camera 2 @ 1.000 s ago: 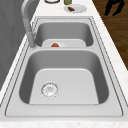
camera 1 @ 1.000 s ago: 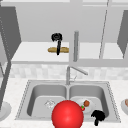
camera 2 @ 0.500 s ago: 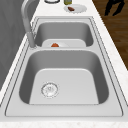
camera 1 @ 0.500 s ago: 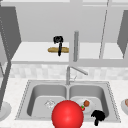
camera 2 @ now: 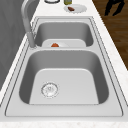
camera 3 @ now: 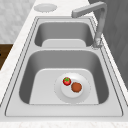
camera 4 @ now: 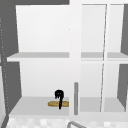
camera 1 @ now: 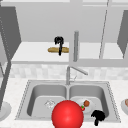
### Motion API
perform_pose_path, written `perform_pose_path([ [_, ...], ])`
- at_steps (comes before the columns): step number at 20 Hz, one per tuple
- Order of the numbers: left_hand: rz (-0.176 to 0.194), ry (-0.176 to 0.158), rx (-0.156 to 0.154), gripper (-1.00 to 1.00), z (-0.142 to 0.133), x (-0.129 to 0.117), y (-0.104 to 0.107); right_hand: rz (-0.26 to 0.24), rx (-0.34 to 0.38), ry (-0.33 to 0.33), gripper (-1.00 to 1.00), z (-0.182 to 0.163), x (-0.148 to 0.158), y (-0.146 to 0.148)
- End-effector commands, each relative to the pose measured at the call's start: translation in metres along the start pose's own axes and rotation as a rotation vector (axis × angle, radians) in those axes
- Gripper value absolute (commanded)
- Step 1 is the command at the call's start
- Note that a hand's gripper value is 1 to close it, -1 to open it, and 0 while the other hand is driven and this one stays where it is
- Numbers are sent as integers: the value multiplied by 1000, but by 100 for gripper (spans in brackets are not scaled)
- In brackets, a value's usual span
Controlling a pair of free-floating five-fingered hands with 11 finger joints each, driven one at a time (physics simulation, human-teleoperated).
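holding a strawberry [camera 3: 66, 81] and a brown ball [camera 3: 76, 87], plate [camera 3: 82, 96] sits in sink basin [camera 3: 37, 82]; fingers' state unclear.

Red ball [camera 1: 67, 115] cut off by bottom edge, hides sink [camera 1: 30, 100] front rim.

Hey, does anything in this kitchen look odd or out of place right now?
Yes. A loaf of bread lies on the bottom shelf of the wall cabinet, with the left robot hand at it. A plate holding a strawberry and a brown piece of food sits in the right sink basin.
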Motion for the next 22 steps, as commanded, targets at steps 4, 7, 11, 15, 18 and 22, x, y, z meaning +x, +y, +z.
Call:
perform_pose_path([
  [4, 74, 6, -2, -100, -2, -54, 12, 0, 0, 0, 0, 0, 0, 0],
  [7, 147, -10, 11, -100, -3, -70, 11, 0, 0, 0, 0, 0, 0, 0],
  [11, 299, -30, 15, -100, -3, -76, 19, 0, 0, 0, 0, 0, 0, 0],
  [15, 350, -37, 18, -100, -2, -79, 28, 0, 0, 0, 0, 0, 0, 0],
  [18, 328, -70, 9, -100, 2, -75, 17, 0, 0, 0, 0, 0, 0, 0],
  [22, 212, -80, 20, -100, 5, -46, -11, 0, 0, 0, 0, 0, 0, 0],
])
